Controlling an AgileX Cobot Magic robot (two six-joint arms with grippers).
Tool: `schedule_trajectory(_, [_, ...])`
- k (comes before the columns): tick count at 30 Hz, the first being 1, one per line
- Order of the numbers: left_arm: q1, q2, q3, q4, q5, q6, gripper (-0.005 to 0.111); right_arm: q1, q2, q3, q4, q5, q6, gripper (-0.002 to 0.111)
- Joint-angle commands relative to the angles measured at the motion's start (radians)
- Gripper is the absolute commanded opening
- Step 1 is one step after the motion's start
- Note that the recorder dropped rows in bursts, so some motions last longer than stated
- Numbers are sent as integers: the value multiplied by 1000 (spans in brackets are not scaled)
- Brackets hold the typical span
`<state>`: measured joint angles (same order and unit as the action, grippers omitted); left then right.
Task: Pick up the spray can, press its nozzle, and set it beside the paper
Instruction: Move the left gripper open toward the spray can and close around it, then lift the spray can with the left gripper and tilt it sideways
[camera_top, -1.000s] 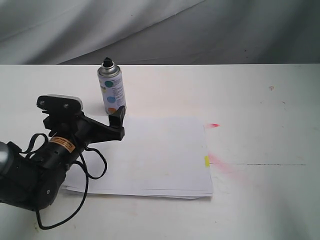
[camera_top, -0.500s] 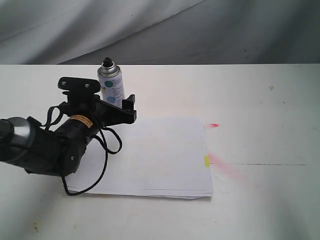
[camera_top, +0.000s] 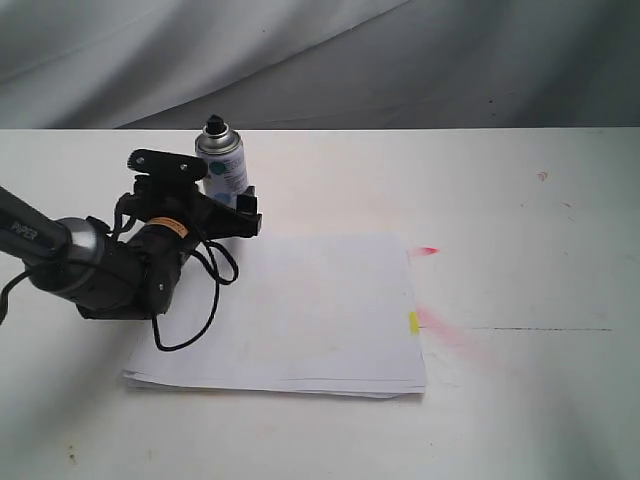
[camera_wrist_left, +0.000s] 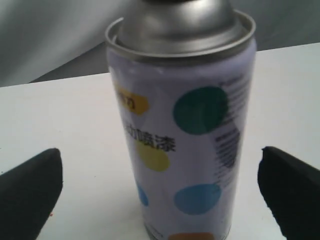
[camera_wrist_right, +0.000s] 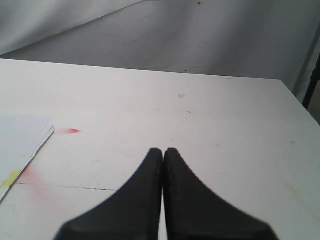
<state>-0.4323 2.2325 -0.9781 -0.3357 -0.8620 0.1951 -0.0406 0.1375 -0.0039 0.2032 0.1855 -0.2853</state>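
Observation:
The spray can (camera_top: 224, 163) stands upright on the white table just beyond the paper's far left corner, its black nozzle (camera_top: 214, 124) on top. The paper (camera_top: 300, 310) lies flat with a yellow tab (camera_top: 413, 322) at its right edge. My left gripper (camera_top: 224, 206) is open, one finger on either side of the can's lower half and clear of it. In the left wrist view the can (camera_wrist_left: 185, 130) fills the middle between the two black fingertips (camera_wrist_left: 35, 185), gripper (camera_wrist_left: 160, 155) wide. My right gripper (camera_wrist_right: 163, 151) is shut and empty over bare table.
Red spray marks (camera_top: 428, 250) stain the table right of the paper, with a pink smear (camera_top: 445, 330) by the tab. A grey cloth (camera_top: 320, 60) hangs behind the table. The paper's corner (camera_wrist_right: 22, 132) shows in the right wrist view.
My left arm has swung from over the paper's left part toward the back, bringing the open gripper up around the can. The can and paper have not moved.

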Motion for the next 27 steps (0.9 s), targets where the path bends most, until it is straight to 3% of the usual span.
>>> schedule_trajectory(1, [24,5,-5,103,13,-33,99,-6,-4,4,-1,-4,5,0])
schedule_trajectory(13, [26,97,-114,110,31,-37,99,-6,-4,4,-1,-4,5,0])
schedule_trajectory(18, [26,146,-202,105,129,-37,99,-6,-4,4,-1,-4,5,0])
schedule_trajectory(27, [38,146,-226,105,126,-29,99,-6,-4,4,-1,-4,5,0])
